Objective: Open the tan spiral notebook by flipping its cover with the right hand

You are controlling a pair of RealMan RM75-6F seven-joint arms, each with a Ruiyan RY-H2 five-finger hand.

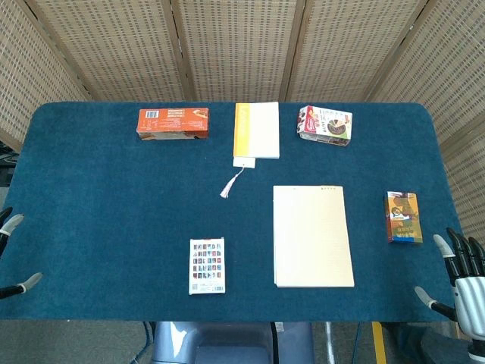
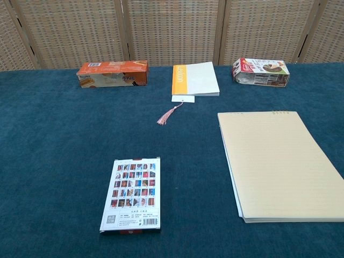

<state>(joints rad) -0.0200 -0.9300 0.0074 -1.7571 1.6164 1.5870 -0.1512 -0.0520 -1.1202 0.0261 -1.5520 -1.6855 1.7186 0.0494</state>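
The tan spiral notebook point(image 1: 312, 235) lies flat and closed on the blue table, right of centre, with its binding at the far edge; the chest view shows the notebook point(image 2: 278, 161) at the right. My right hand point(image 1: 461, 279) hovers off the table's front right corner, fingers spread, holding nothing, well to the right of the notebook. Only the fingertips of my left hand point(image 1: 14, 254) show at the left edge, apart and empty. Neither hand appears in the chest view.
An orange box point(image 1: 173, 123), a yellow-spined book point(image 1: 256, 130) with a pink tassel point(image 1: 232, 184), and a red-white carton point(image 1: 325, 125) line the far side. A small card pack point(image 1: 402, 217) lies near the right edge. A white stamp-printed box point(image 1: 207, 265) sits front centre.
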